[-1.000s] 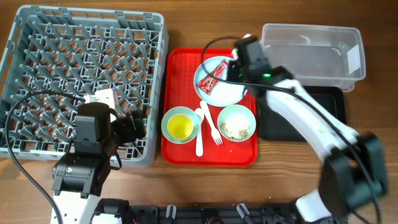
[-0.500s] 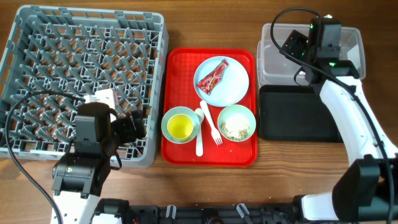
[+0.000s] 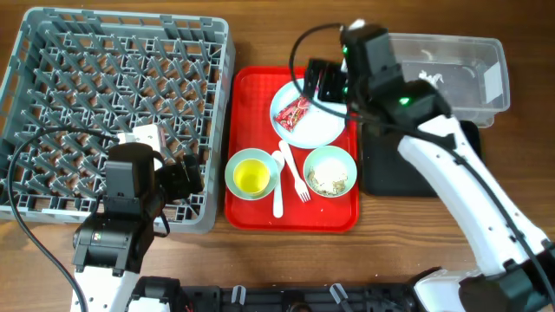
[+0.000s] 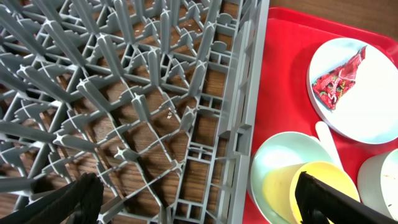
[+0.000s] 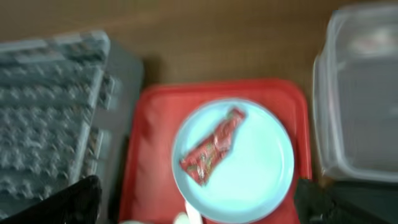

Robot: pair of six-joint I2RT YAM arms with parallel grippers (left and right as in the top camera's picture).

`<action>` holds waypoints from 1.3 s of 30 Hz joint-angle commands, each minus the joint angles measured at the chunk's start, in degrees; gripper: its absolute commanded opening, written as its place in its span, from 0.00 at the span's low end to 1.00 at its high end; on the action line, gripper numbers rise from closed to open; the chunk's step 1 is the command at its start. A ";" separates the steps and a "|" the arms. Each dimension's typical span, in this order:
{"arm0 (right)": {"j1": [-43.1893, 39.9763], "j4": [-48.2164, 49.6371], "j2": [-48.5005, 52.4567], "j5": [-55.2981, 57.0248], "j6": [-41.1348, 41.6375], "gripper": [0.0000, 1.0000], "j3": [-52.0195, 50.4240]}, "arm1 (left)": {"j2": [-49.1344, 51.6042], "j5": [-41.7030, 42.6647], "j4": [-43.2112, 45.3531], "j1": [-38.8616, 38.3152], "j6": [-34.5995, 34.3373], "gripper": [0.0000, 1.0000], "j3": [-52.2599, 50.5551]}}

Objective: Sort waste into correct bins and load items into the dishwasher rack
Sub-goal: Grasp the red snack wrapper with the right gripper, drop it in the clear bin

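On the brown wooden table (image 3: 260, 35), the grey dishwasher rack (image 3: 130, 19) fills the left side, the red tray (image 3: 251, 87) sits in the middle, and the clear tub (image 3: 451, 43) and black tray (image 3: 381, 173) lie at the right. The red wrapper (image 3: 295, 113) lies on the pale blue plate (image 3: 321, 130) on the red tray, with the right gripper (image 3: 325, 82) hovering above the plate's edge, fingers spread wide. The left gripper (image 3: 184, 178), fingers likewise wide apart, hangs over the rack's near right corner.
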 commanded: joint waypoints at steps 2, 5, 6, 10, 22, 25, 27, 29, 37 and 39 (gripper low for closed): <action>0.11 -2.84 4.35 4.24 4.48 0.99 4.70 | -0.15 0.39 0.00 -0.17 -0.55 1.00 1.22; 0.11 -3.85 12.02 3.78 5.33 0.99 4.83 | -0.15 1.22 0.00 -0.17 -0.55 1.00 1.22; 0.11 -3.08 14.93 3.34 5.18 1.00 4.83 | -0.15 1.22 0.00 -0.17 -0.55 1.00 1.22; 0.11 6.19 20.68 -6.38 4.07 0.98 4.81 | -0.15 1.22 0.00 -0.17 -0.55 1.00 1.22; 3.69 8.46 35.06 -0.44 14.58 0.89 4.70 | -0.15 1.22 0.00 -0.17 -0.52 1.00 1.22; 5.05 8.28 36.46 0.85 15.19 0.86 4.70 | -0.15 1.22 -0.02 -0.17 -0.52 1.00 1.22; 5.57 7.21 37.46 0.83 16.33 0.82 4.70 | -0.15 1.22 -0.02 -0.17 -0.52 1.00 1.22; 5.62 5.88 37.77 0.85 16.28 0.65 4.70 | -0.15 1.22 -0.02 -0.17 -0.52 1.00 1.22; 4.46 2.19 34.82 2.67 16.26 0.04 4.79 | -0.15 1.22 -0.04 -0.17 -0.55 1.00 1.22; 3.80 1.07 33.29 4.37 16.26 0.04 4.79 | -0.15 1.22 -0.04 -0.17 -0.55 1.00 1.22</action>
